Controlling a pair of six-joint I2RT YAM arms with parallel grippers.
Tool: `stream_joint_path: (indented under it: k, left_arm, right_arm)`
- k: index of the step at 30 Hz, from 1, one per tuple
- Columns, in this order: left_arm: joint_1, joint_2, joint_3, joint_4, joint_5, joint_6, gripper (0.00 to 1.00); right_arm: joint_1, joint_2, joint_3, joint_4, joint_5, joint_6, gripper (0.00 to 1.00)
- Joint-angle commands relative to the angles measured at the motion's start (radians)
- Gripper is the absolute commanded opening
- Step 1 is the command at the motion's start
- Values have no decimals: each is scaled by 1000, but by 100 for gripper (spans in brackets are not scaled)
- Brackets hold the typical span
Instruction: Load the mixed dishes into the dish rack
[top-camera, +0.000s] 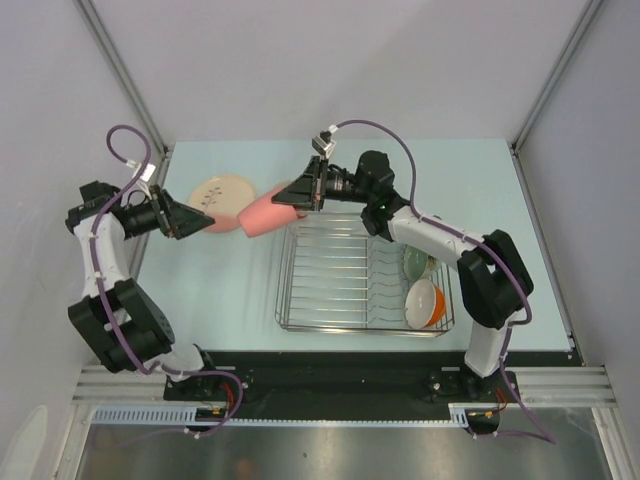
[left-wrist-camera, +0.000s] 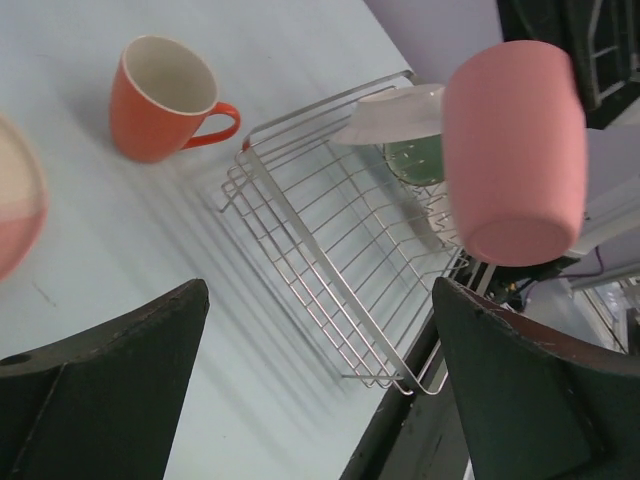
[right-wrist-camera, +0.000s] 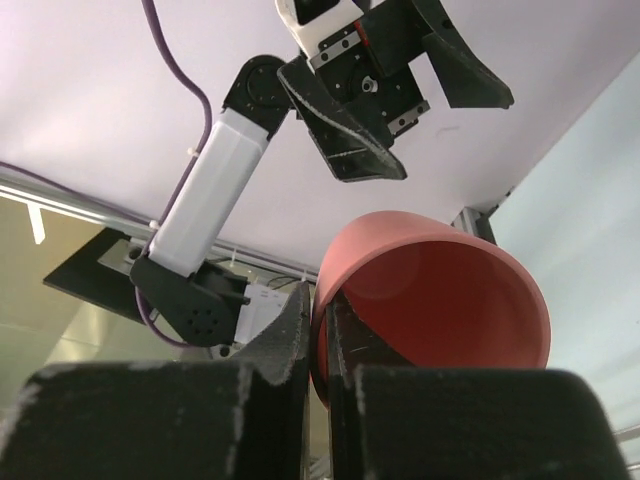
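My right gripper (top-camera: 300, 195) is shut on the rim of the pink cup (top-camera: 265, 215), one finger inside and one outside, seen close in the right wrist view (right-wrist-camera: 320, 310). It holds the cup (right-wrist-camera: 440, 300) tilted in the air over the far left corner of the dish rack (top-camera: 330, 290). My left gripper (top-camera: 192, 218) is open and empty beside the cream-pink plate (top-camera: 222, 190). The left wrist view (left-wrist-camera: 320, 290) shows the cup (left-wrist-camera: 515, 150), the rack (left-wrist-camera: 330, 260) and the orange mug (left-wrist-camera: 160, 95). The pale green bowl (top-camera: 415, 262) and orange bowl (top-camera: 425, 303) stand in the rack.
The rack's left and middle slots hold nothing. The mug stands on the table beyond the rack's far side, hidden under my right arm in the top view. The table's near edge (left-wrist-camera: 400, 440) runs just past the rack's corner. Grey walls close in both sides.
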Motion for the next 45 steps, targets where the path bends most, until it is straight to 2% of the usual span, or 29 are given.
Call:
stream_joint_path:
  k: [1,9,12,16,23,32,34,35,37,38,40,41,42,43,44,45]
  left_arm:
    - [-18,68,75,-452,288,419,100]
    - [-96,38,30,-452,285,459,100]
    - [-114,35,36,-452,274,457,100]
    - [-136,33,27,-450,269,460,100]
    - [-185,47,1,-450,265,479,100]
    - [-194,61,4,-452,265,493,99]
    - [-202,61,12,-452,268,484,88]
    - [-209,59,12,-450,268,482,79]
    - [-211,56,15,-452,269,474,69]
    - [-210,55,20,-452,271,468,58]
    - [-210,55,26,-453,271,461,47]
    - [-211,55,29,-453,268,454,36]
    - [-211,55,29,-453,263,451,30]
    - [-211,55,33,-452,259,448,25]
    - [-211,55,38,-452,253,441,14]
    - [-211,55,43,-452,236,434,10]
  right_arm:
    - [2,53,-2,197,-10,148,0]
    - [-5,170,1,317,-5,225,0]
    - [-5,217,7,409,-1,296,0]
    - [1,242,37,388,2,274,0]
    - [30,308,122,431,2,329,0]
    - [68,355,208,429,1,363,0]
    - [73,363,215,443,10,369,0]
    - [74,374,218,451,16,381,0]
    - [77,384,234,455,15,386,0]
    - [83,389,234,455,10,385,0]
    - [87,394,225,451,8,382,0]
    - [88,389,219,451,7,377,0]
    - [87,384,211,449,5,372,0]
    - [84,377,193,432,-2,360,3]
    - [73,366,185,411,-11,343,7]
    - [68,336,173,349,-21,281,9]
